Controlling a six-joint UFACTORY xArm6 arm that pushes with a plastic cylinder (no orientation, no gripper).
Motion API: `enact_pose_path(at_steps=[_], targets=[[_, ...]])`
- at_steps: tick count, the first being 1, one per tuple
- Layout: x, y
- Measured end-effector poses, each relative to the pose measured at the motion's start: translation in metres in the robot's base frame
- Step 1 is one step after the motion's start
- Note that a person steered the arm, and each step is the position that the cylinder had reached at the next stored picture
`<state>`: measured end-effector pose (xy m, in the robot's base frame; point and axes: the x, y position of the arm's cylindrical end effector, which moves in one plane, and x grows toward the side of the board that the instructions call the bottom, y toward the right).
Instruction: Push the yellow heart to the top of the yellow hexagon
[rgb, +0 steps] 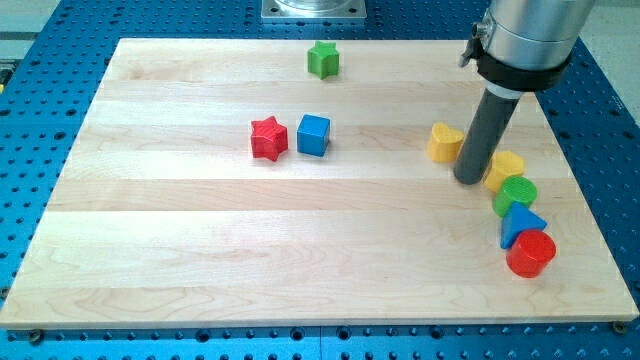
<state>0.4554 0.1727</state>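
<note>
The yellow heart (445, 142) lies on the wooden board at the view's right. The yellow hexagon (506, 168) lies just to its right and a little lower, partly hidden by my rod. My tip (468, 181) rests on the board between the two, just below and right of the heart and touching or nearly touching the hexagon's left side.
A green round block (517, 194), a blue triangle (520, 223) and a red cylinder (530, 253) run in a line below the hexagon. A red star (268, 138) and a blue cube (313, 134) sit mid-board. A green star (323, 60) is near the top edge.
</note>
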Motion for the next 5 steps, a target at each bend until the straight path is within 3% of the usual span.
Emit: enact_pose_path(at_steps=[1, 5], targets=[[0.0, -0.047], [-0.084, -0.022]])
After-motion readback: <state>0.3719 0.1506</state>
